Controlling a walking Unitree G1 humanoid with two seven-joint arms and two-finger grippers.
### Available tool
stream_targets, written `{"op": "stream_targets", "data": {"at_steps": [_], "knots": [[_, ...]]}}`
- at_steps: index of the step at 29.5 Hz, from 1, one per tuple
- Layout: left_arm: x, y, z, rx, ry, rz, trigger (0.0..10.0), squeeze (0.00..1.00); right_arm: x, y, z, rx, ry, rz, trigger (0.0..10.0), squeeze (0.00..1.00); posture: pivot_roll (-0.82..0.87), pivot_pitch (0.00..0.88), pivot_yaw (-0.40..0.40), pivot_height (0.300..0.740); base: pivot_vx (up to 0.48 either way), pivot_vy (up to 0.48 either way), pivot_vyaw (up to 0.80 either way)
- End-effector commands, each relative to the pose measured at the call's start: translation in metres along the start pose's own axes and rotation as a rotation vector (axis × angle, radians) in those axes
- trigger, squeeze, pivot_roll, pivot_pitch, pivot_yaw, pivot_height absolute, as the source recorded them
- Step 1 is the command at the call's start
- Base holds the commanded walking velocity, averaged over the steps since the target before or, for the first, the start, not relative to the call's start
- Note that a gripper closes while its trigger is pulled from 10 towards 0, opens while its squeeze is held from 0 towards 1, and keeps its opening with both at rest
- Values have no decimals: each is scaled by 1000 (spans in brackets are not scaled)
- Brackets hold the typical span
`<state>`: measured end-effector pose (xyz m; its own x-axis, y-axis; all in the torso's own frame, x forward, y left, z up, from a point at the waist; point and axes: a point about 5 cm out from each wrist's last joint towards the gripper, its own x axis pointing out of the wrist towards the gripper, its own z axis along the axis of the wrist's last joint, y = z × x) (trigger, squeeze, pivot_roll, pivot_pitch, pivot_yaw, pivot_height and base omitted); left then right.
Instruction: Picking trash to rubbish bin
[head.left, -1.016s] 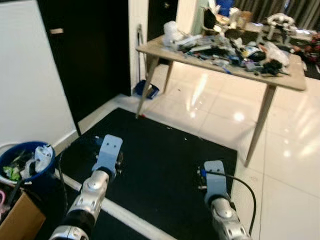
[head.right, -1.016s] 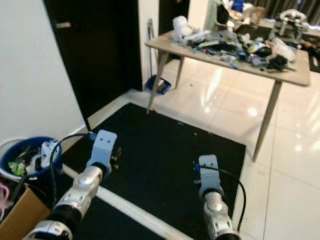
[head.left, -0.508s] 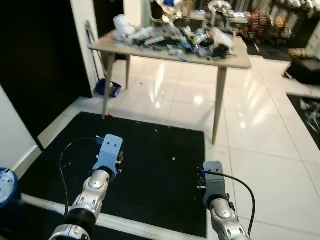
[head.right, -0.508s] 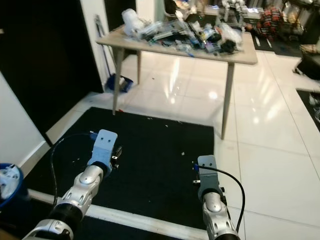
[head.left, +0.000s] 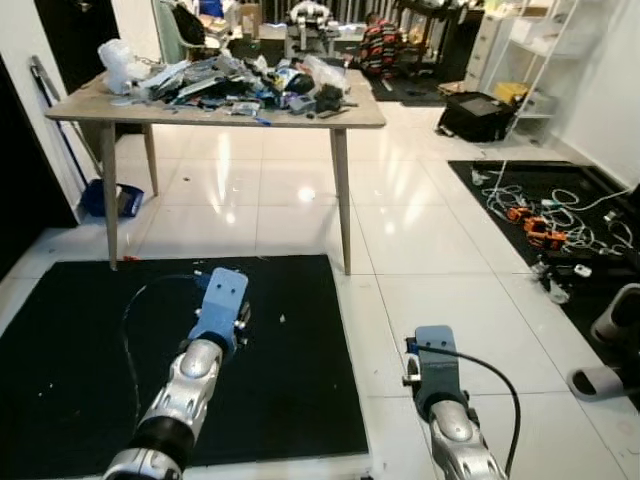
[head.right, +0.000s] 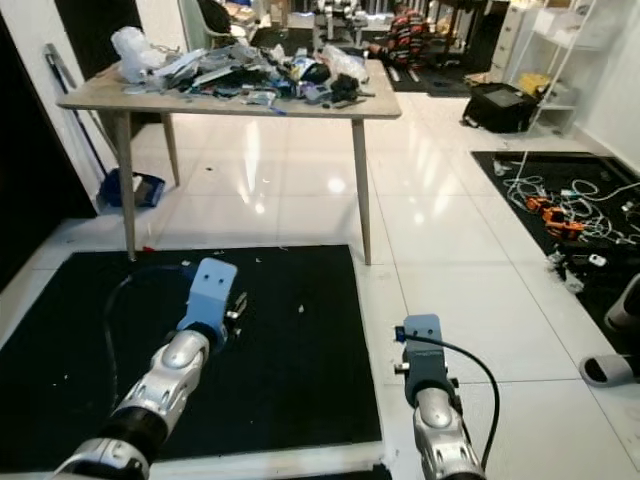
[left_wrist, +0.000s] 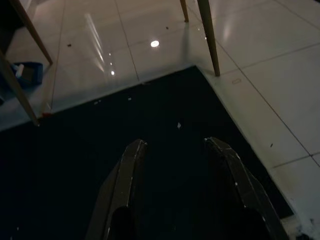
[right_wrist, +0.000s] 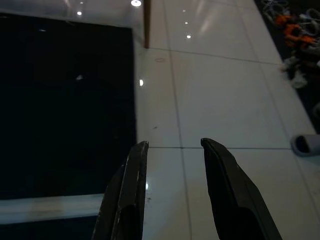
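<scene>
Left eye view: one wooden table (head.left: 360, 112), four legs, its top heaped with mixed trash (head.left: 235, 78) — a white plastic bag, wrappers and dark bits, too jumbled to count. One black mat (head.left: 90, 350) on the white tiled floor, with a few pale scraps on it. Two silver arms are held forward; the left gripper (head.left: 222, 296) is over the mat, the right gripper (head.left: 434, 352) over bare tile. A blue dustpan (head.left: 110, 198) lies under the table's left end.

Right eye view: same scene; one tangle of cables (head.right: 560, 205) on a second dark mat at right, two slippers (head.right: 608, 368) near it.

Left wrist view: fingers (left_wrist: 131, 165) spread wide, empty; one white scrap (left_wrist: 178, 125) on the mat ahead.

Right wrist view: fingers (right_wrist: 135, 165) spread wide, empty, above tile.

Against 1.0 s ago: the camera has swung right; the blue rubbish bin has left the frame.
</scene>
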<state>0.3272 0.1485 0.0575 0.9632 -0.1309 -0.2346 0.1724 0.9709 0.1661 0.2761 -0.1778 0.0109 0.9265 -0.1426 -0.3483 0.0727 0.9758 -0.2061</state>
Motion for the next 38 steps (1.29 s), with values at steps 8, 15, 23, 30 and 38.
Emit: {"op": "stream_targets", "data": {"at_steps": [8, 15, 23, 30, 38], "knots": [[-3, 2, 3, -33, -35, -7, 10000, 0, 0, 2, 6, -2, -37, 16, 10000, 0, -45, 41, 41, 740, 32, 0, 0], [-3, 2, 4, -40, -44, -10, 10000, 0, 0, 2, 8, -1, -43, 18, 10000, 0, -48, 45, 43, 740, 320, 0, 0], [-2, 4, 6, -47, -52, 1, 10000, 0, 0, 2, 8, -3, -46, 19, 10000, 0, -48, 45, 42, 740, 369, 0, 0], [-1, 3, 8, -50, -54, -3, 10000, 0, 0, 1, 8, -6, -44, 19, 10000, 0, -50, 45, 41, 740, 369, 0, 0], [-1, 2, 9, -52, -59, -5, 10000, 0, 0, 0, 8, 1, -42, 19, 10000, 0, -53, 46, 41, 740, 370, 0, 0]]}}
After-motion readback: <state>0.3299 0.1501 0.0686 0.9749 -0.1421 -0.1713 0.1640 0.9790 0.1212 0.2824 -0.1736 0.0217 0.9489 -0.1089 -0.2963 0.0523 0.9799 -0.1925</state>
